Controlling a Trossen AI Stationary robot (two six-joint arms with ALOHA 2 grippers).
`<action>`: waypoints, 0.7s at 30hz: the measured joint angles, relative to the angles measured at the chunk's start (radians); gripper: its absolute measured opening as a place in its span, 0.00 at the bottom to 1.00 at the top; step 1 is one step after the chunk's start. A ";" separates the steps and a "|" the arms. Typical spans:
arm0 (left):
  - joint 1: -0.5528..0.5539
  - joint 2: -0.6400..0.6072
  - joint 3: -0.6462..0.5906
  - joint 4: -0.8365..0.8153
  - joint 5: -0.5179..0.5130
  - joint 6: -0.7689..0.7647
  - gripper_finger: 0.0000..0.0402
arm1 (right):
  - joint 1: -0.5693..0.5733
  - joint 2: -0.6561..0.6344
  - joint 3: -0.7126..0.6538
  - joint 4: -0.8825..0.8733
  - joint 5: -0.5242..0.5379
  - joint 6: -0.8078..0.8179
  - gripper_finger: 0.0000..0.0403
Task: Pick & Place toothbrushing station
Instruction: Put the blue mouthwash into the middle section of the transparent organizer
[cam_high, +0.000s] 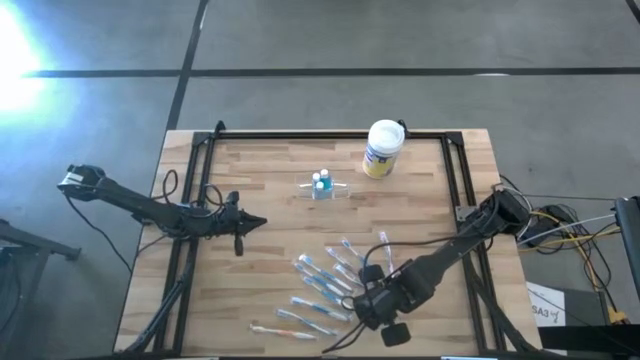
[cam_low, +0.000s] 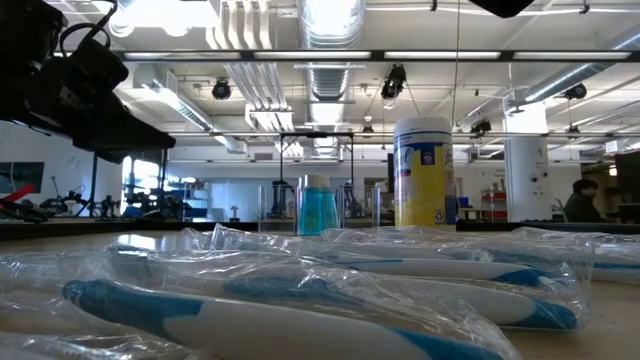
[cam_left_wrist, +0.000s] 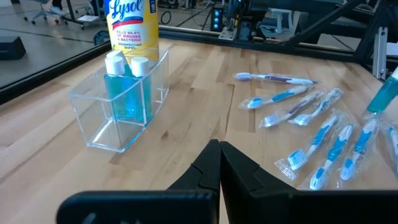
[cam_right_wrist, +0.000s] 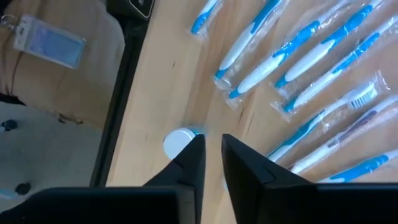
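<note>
The toothbrushing station (cam_high: 322, 190) is a clear, low holder (cam_left_wrist: 93, 118) standing on its base at mid-table, with three blue white-capped bottles (cam_left_wrist: 127, 87) in it. My left gripper (cam_left_wrist: 219, 149) is shut and hovers left of the station (cam_high: 240, 228). My right gripper (cam_right_wrist: 212, 146) hangs near the table's front edge (cam_high: 385, 318), pointing steeply down. Its fingers are almost together, with bare wood in the narrow gap. A small blue bottle's white cap (cam_right_wrist: 179, 142) shows right beside one finger. That bottle (cam_left_wrist: 385, 93) looks tilted in the left wrist view. My right gripper has the small bottle's white cap (cam_right_wrist: 177, 143) against the outer side of one finger (cam_right_wrist: 196, 155), and that finger hides the bottle's body. I cannot tell whether the finger touches the bottle. Nothing shows between the two fingers.
Several wrapped blue-and-white toothbrushes (cam_high: 325, 285) lie spread over the front middle of the table (cam_left_wrist: 317, 137). A white canister with a yellow label (cam_high: 383, 148) stands at the back right. A black frame (cam_right_wrist: 121, 93) runs along the table's edge beside my right gripper.
</note>
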 joint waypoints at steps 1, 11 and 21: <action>0.000 0.000 0.000 -0.001 0.000 0.000 0.01 | 0.000 0.000 0.000 0.001 -0.002 0.000 0.10; 0.000 0.000 0.000 -0.003 0.000 -0.002 0.01 | 0.000 0.009 -0.002 0.055 -0.007 0.002 0.22; 0.000 0.000 0.000 -0.007 0.024 -0.017 0.01 | 0.001 0.009 -0.005 0.079 -0.007 -0.006 0.47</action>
